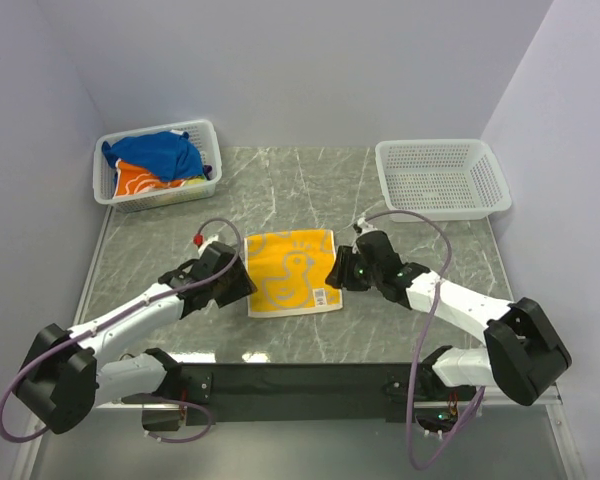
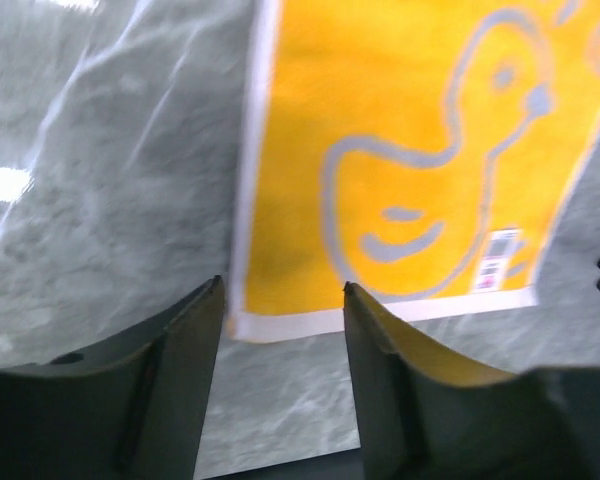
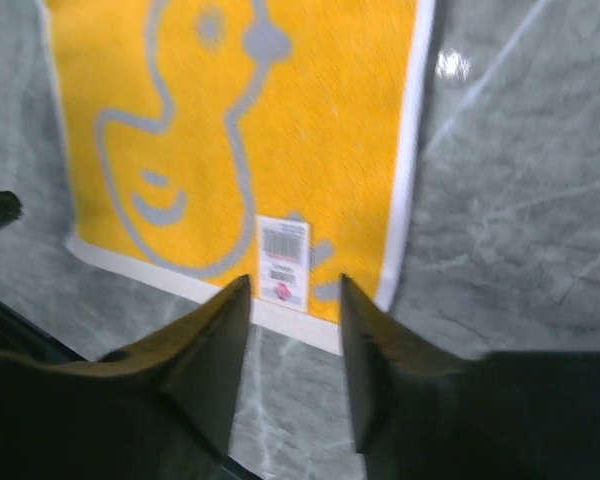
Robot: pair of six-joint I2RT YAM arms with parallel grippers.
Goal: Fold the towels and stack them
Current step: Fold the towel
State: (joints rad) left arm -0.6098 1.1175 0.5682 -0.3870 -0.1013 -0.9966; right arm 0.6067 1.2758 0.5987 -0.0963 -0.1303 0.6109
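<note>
Yellow towel (image 1: 290, 272) between two parted pincers

Empty and parted, left pincer (image 2: 283, 290) and right pincer (image 3: 293, 285) flank the towel's near corners; it lies flat mid-table (image 1: 380, 330), nearly square, equally close to both arms; blue towel (image 1: 160, 152) and orange towel (image 1: 138, 181) fill the far-left basket (image 1: 208, 127); three towels, two baskets.

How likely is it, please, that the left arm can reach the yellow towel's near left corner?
Probably yes: the left gripper hangs open by that corner of the yellow towel, nothing between.
</note>
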